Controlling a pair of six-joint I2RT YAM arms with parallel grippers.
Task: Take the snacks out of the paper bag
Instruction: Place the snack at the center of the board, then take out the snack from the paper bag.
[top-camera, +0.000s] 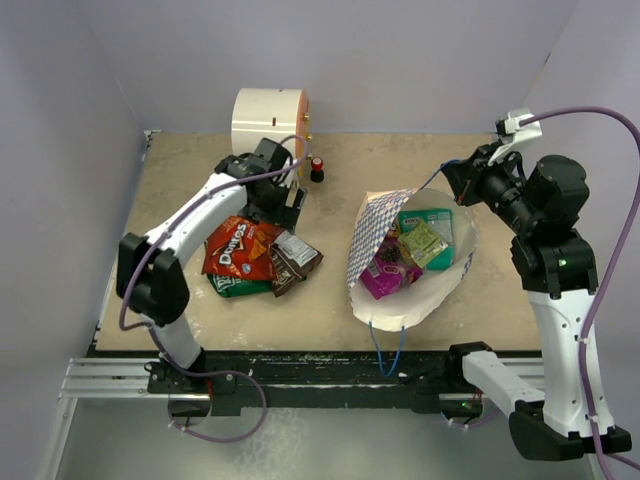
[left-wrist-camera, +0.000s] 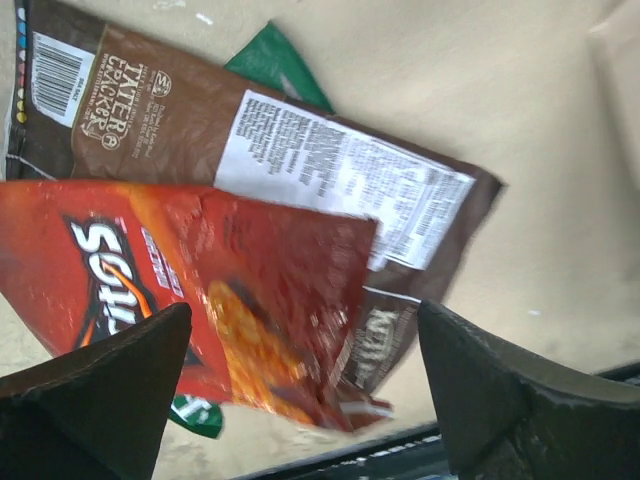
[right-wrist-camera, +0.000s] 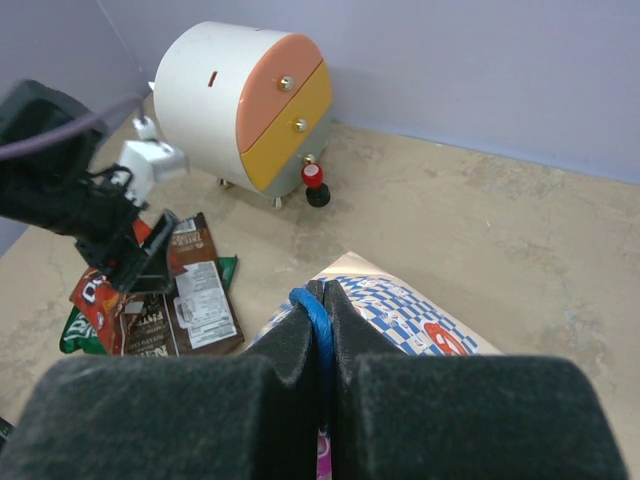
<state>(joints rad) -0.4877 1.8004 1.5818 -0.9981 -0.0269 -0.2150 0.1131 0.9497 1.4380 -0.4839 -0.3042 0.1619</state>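
Left gripper hovering jaws apart over orange-red packet; right gripper pinching blue cord handle of paper bag.

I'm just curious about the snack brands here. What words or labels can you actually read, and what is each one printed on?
"Doritos": on the orange-red packet, readable from above.
"TATER CRACKER": on the brown packet, beside a barcode.
The white nutrition panel on that packet: print too small to read.
The purple packet and green packets in the paper bag: lettering too small to read.
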